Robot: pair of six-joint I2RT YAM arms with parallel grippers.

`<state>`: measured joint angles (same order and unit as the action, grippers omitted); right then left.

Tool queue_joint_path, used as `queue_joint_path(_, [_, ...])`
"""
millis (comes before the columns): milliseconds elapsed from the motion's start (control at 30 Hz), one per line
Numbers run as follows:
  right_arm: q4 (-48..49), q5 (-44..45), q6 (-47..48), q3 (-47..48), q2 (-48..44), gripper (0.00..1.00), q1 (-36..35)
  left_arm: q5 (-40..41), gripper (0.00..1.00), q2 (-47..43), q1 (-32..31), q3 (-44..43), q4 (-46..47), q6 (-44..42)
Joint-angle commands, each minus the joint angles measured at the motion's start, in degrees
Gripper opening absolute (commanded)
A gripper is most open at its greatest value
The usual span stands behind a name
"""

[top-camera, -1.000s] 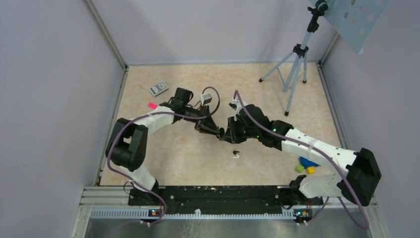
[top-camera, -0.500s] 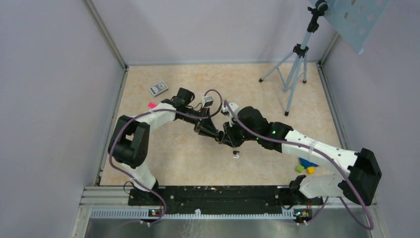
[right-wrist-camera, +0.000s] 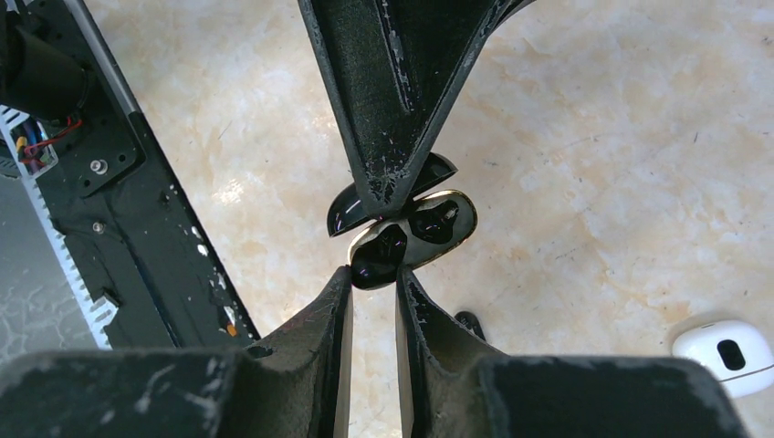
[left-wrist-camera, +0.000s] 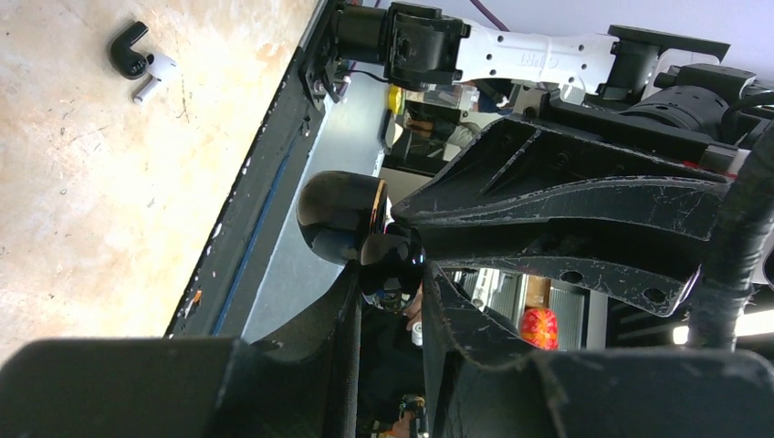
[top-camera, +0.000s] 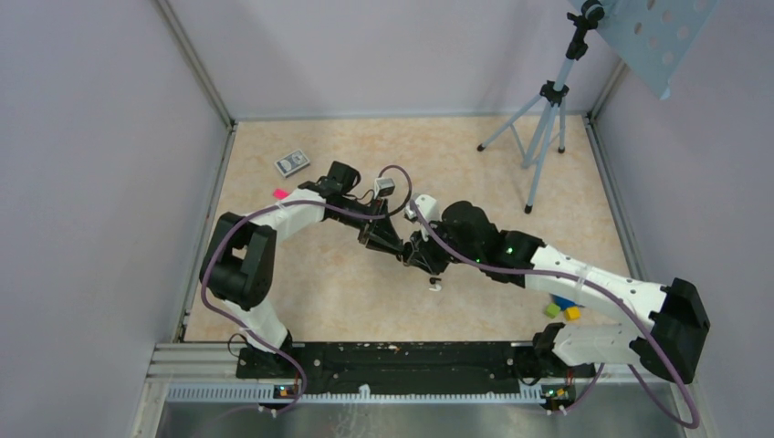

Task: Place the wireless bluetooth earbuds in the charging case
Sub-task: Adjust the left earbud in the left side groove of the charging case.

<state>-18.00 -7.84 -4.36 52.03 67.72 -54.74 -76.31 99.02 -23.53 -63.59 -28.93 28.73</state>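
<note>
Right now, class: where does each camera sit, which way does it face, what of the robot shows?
Top external: above, behind the bases, facing down on the table; left arm, right arm whole.
Left wrist: on the left hand, facing along its fingers at the black case it holds.
Right wrist: on the right hand, facing down past its fingers, pinching a black earbud.
Both wrist views share the case.

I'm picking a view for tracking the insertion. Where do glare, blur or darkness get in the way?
Right wrist: bright, sharp on the charging case, whose gloss mirrors the light; right fingers dark. Left wrist: mostly dark, left fingers nearly silhouetted, highlights on the case. Top external: even light, no glare, case too small.
</note>
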Motion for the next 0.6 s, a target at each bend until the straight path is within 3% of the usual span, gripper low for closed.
queue_joint_path(0, [3.38,-0.34,2.05,-0.46,-0.88,0.12,-1.31,-2.36,0.0,-0.1,-0.59,-2.32,0.23,0.06])
queue_joint_path(567, [0.77,3.25,-0.8,1.27,1.26,0.36,-1.36,-1.91,0.0,-0.39,-1.25,-1.66,3.98,3.11])
